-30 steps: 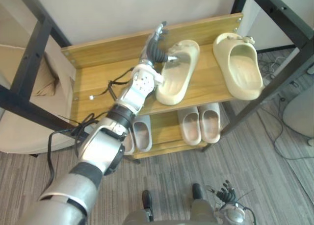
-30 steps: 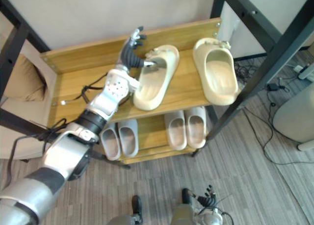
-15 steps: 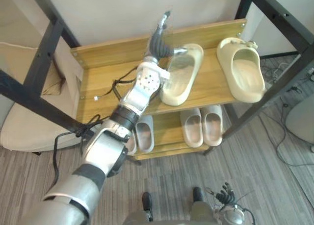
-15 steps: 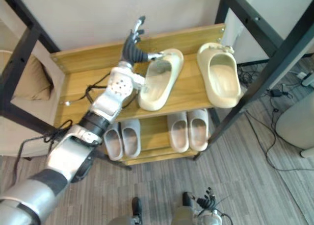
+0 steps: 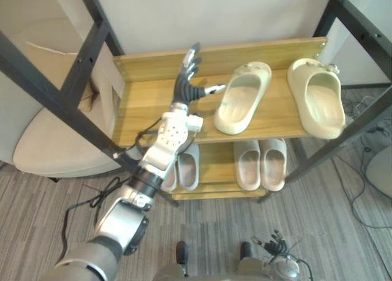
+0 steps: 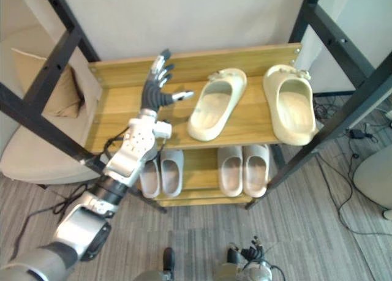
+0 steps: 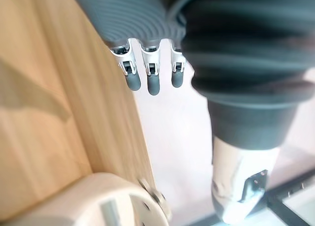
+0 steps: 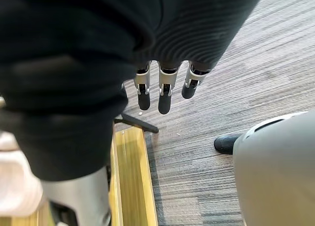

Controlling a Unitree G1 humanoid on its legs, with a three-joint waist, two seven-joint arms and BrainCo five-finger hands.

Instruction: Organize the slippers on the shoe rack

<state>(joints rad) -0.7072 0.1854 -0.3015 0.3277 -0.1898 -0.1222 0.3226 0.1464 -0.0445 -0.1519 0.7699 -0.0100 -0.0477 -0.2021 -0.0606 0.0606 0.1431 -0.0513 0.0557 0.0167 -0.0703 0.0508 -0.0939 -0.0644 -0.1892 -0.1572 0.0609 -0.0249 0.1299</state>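
My left hand (image 5: 185,85) hangs over the top shelf (image 5: 144,112) of the shoe rack with its fingers spread and straight, holding nothing. The thumb points right, toward the slanted slipper (image 5: 241,98). That slipper lies just to the right of my hand, and I can see a small gap between the thumb tip and its left edge. Its long axis runs from near-left to far-right, with the heel close to the shelf's front edge and the toe swung toward the back board. The other slipper (image 5: 316,98) sits farther right, well apart from my hand and lying almost straight from near to far. The two are not parallel, and I judge that the slanted one needs turning to match its partner. From here that means a push to the right on its near end or a pull on its toe, and my left hand is the nearer one for either. My right hand (image 5: 274,258) hangs low by the floor with its fingers relaxed and straight, far from the shelf. Two grey pairs (image 5: 260,164) sit on the lower shelf.
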